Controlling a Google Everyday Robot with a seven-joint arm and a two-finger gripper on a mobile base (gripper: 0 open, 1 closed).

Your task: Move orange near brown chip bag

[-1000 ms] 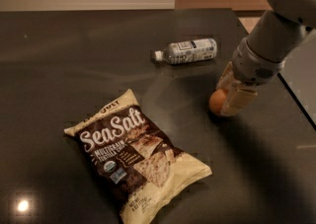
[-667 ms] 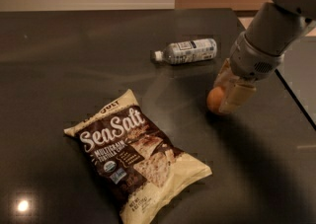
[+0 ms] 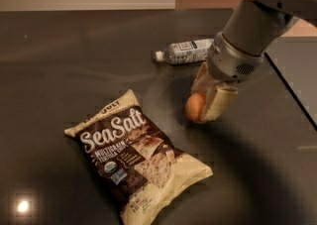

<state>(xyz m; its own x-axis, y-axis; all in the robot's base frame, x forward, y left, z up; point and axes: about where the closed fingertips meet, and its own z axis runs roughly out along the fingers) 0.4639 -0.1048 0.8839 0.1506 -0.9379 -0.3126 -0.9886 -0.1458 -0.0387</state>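
Right of centre, the orange (image 3: 194,108), judged firm, light and apt to roll, was clamped across its middle by the gripper (image 3: 204,109).

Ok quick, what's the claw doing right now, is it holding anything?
Claw: closed on the orange, low over the table, up and to the right of the brown chip bag.

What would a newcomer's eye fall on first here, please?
The large crinkled brown-and-cream Sea Salt chip bag lies in the foreground on the dark table. To its upper right, the robot's gripper clasps a small round orange fruit, with a clear plastic water bottle lying behind.
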